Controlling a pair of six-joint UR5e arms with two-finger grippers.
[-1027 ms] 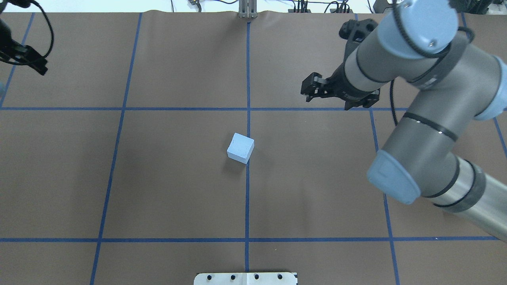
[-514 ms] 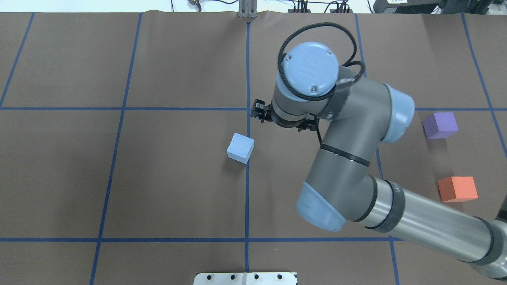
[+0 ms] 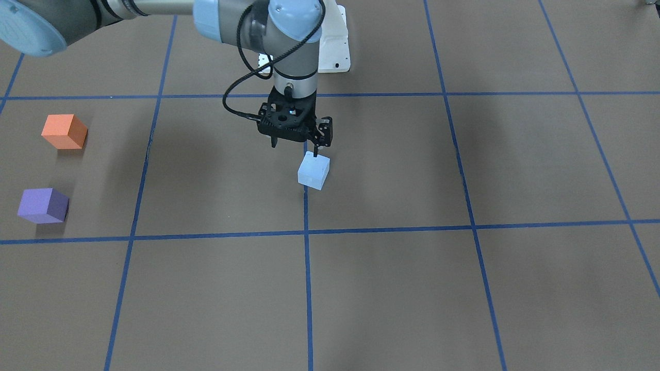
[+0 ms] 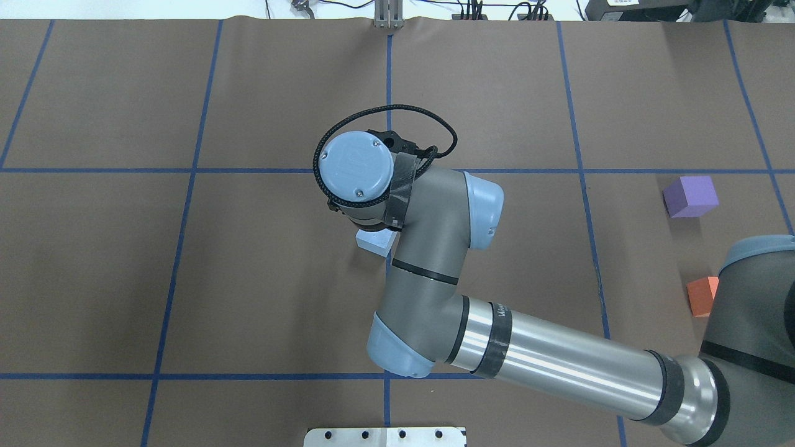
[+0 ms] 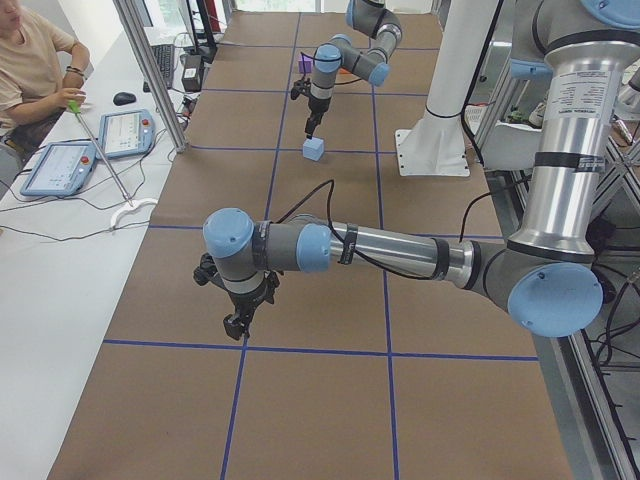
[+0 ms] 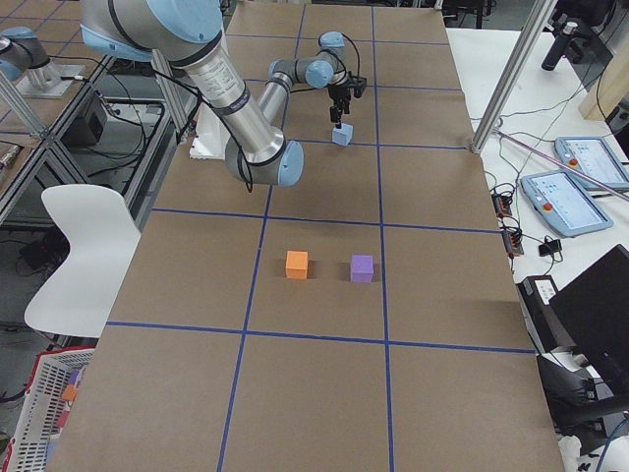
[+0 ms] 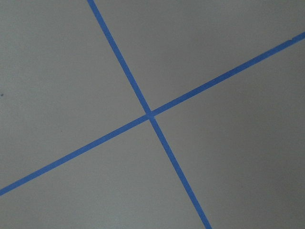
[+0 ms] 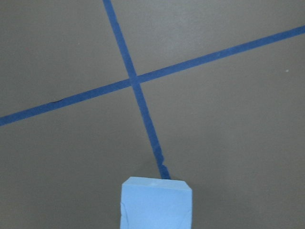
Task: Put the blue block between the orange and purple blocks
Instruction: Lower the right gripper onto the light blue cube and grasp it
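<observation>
The light blue block (image 3: 313, 171) sits on the brown table at a blue tape line, near the middle. In the overhead view only a corner of it (image 4: 374, 242) shows under my right wrist. My right gripper (image 3: 294, 147) hangs open just above and behind the block, one fingertip (image 3: 315, 151) over its top edge. The right wrist view shows the block (image 8: 156, 202) at the bottom centre. The orange block (image 4: 702, 297) and the purple block (image 4: 689, 196) stand apart at the far right. My left gripper (image 5: 240, 322) hovers low over bare table; it is open.
Blue tape lines grid the brown table cover. A white base plate (image 4: 385, 436) sits at the near edge. A person (image 5: 35, 70) and tablets (image 5: 60, 165) are at a side desk. My right arm's long forearm (image 4: 559, 363) spans the right half.
My right arm has swung left from the far right side to above the blue block, uncovering the purple and orange blocks. My left gripper has left the overhead view.
</observation>
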